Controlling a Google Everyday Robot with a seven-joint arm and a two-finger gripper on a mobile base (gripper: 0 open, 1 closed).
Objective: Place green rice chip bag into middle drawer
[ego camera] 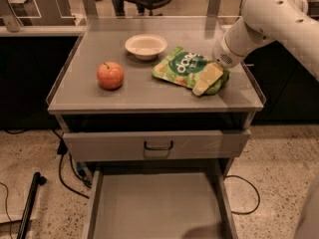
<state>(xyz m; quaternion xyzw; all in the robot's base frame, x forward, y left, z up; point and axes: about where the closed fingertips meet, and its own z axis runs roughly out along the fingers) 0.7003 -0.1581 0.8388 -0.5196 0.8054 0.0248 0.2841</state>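
The green rice chip bag lies flat on the right half of the cabinet top, with its dark green circle and white letters facing up. My gripper comes in from the upper right on the white arm and rests on the bag's right end, covering that corner. The middle drawer is pulled open below, near the bottom of the view, and its flat grey floor holds nothing.
A red apple sits on the left of the top and a white bowl at the back middle. A shut drawer front with a black handle is above the open drawer. Cables and a black pole lie on the floor at left.
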